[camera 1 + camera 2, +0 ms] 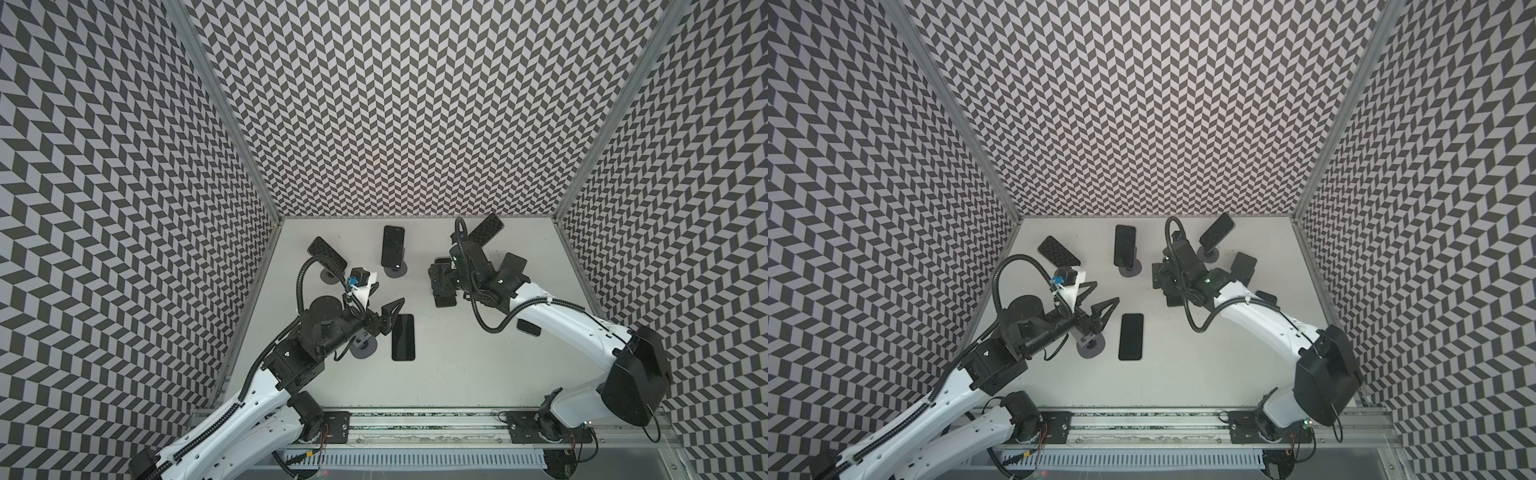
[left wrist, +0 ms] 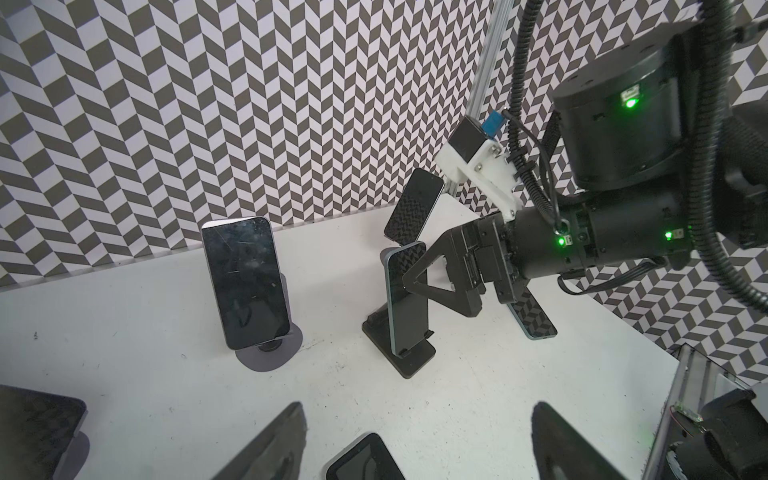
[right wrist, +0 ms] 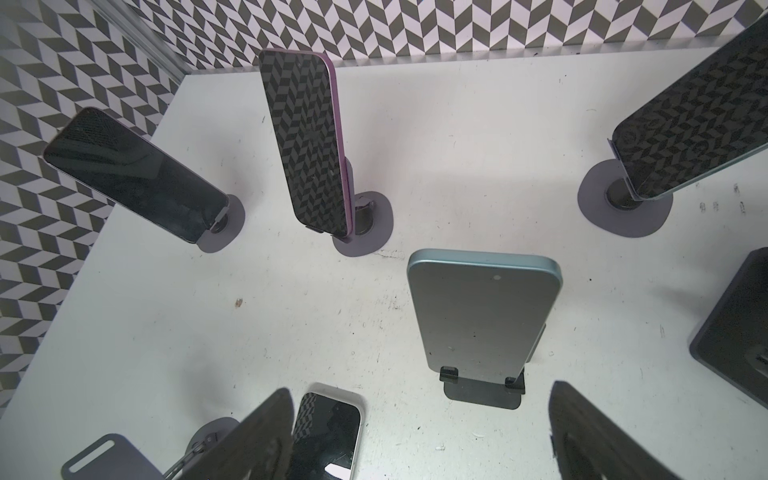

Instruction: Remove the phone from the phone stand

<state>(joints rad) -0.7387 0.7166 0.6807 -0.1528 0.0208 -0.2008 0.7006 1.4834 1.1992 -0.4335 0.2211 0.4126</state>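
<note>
Right fingers [image 3: 257, 436] spread wide, seemingly straddling the teal phone [image 3: 482, 316] on its stand [image 3: 482, 399]; left fingers [image 2: 270, 449] apart, empty

Your left arm [image 1: 253, 395] and right arm [image 1: 577, 322]: white shells on the long links, black joint housings. A black ribbed hose [image 1: 300, 274] loops at each wrist. White camera bracket [image 1: 368, 287], blue plug [image 1: 353, 283]. Green lamps [image 2: 631, 103] glow. The fingers [image 2: 409, 282] are black open triangles.
</note>
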